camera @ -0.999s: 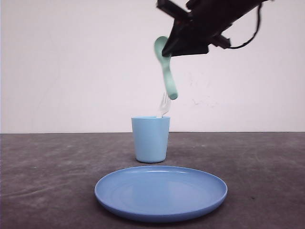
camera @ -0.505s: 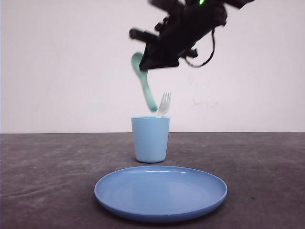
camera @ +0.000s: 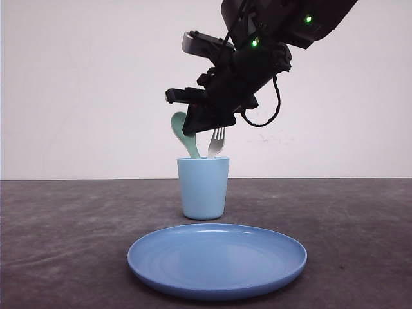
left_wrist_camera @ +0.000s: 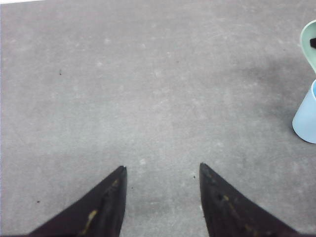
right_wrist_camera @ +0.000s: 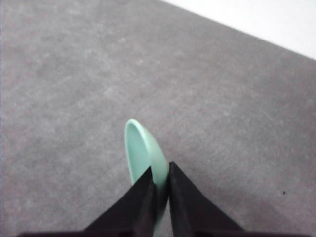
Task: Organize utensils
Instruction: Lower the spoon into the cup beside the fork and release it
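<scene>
**Spoon going into the cup, pinched by the right end effector**

Nearest the front edge of the dull, mottled grey surface (camera: 64, 225), a round, smooth blue plate (camera: 217, 261) with a shallow raised rim is lying flat. Just behind it, a light blue tumbler cup (camera: 203, 187) with gently tapering walls is standing upright. A small white plastic fork (camera: 217, 141) is leaning inside the cup, its tines sticking up above the rim. Beside the fork, a mint-green plastic spoon (camera: 183, 134) is standing with its handle dipping into the cup and its rounded bowl uppermost. The right end effector (right_wrist_camera: 160, 190) is gripping the spoon, its black tapered fingers (right_wrist_camera: 185, 205) closed tightly on the spoon just below the bowl. The left end effector (left_wrist_camera: 162, 170) is hanging over bare surface, its pointed dark fingers (left_wrist_camera: 106, 200) spread wide and holding nothing.
</scene>
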You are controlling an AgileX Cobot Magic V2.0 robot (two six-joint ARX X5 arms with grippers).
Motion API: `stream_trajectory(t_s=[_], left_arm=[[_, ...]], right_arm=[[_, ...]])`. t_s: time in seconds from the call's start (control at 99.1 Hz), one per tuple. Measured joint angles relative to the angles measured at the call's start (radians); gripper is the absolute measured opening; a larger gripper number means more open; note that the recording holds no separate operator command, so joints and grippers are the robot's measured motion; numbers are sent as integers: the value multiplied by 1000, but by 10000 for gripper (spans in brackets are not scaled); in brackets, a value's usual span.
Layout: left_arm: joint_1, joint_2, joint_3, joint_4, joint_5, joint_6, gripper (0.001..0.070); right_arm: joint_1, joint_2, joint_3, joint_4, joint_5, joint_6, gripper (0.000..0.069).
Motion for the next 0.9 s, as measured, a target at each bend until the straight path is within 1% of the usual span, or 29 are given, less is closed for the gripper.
stream_trajectory(t_s=[0.363, 0.727, 0.767, 0.808, 0.898], left_arm=[[0, 0, 0, 0, 0, 0, 276], [0, 0, 0, 5, 0, 0, 276], [0, 0, 0, 8, 0, 0, 276], [0, 0, 0, 8, 0, 0, 276], [0, 0, 0, 8, 0, 0, 276]], right_arm=[[0, 0, 0, -64, 0, -26, 26], [3, 0, 0, -66, -10, -34, 29], [3, 0, 0, -66, -10, -35, 44], [4, 0, 0, -66, -11, -37, 73], [5, 0, 0, -66, -11, -40, 181]])
